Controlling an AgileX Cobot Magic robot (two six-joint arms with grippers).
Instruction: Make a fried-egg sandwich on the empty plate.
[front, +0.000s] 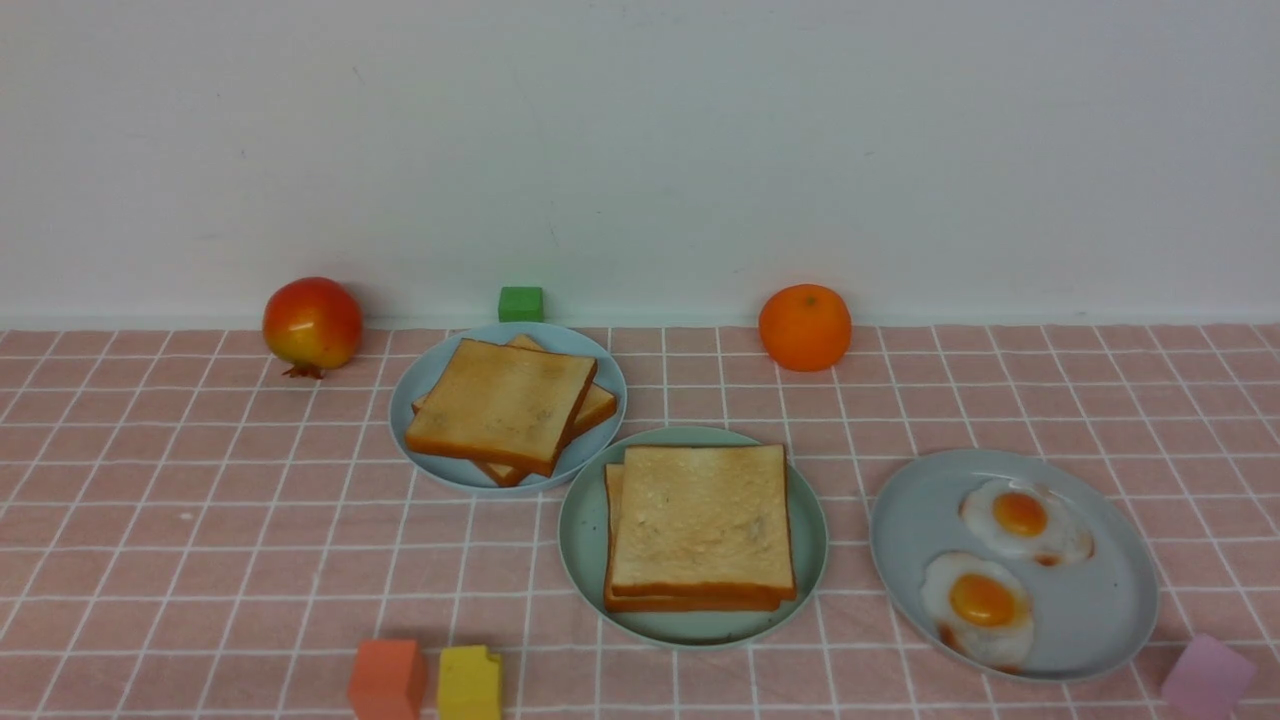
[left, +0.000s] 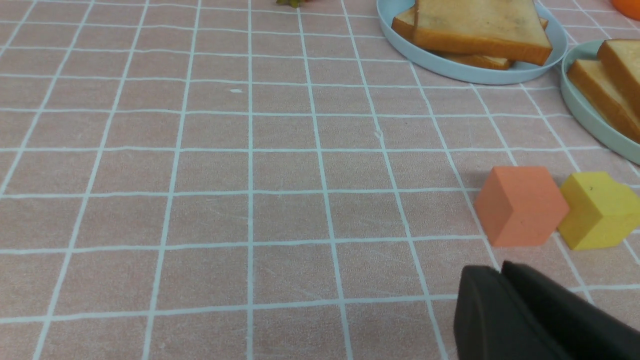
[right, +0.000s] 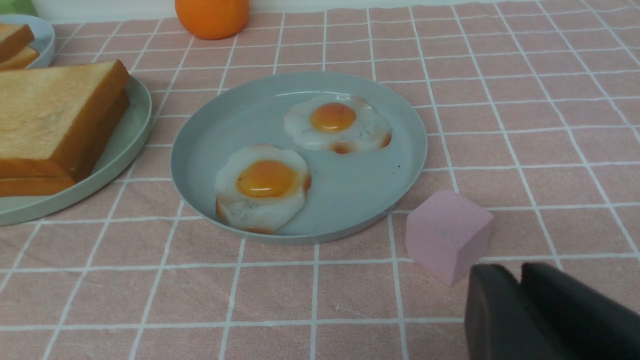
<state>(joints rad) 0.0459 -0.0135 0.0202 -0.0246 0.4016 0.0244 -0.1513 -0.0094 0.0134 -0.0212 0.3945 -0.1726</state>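
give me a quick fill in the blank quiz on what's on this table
1. The mint-green plate holds two stacked slices of ____.
2. The grey-blue plate holds ____ fried eggs.
3. Beside the orange block stands a ____ block.
4. The small cube by the back wall is ____.

Missing words: toast; two; yellow; green

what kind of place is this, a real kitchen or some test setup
Most likely a staged tabletop test setup, not a kitchen: a pink grid cloth against a bare white wall, toy-looking eggs and toast on plates, and foam blocks scattered about.

Pomegranate (front: 312, 325), orange (front: 805, 327), coloured blocks (front: 425, 682)
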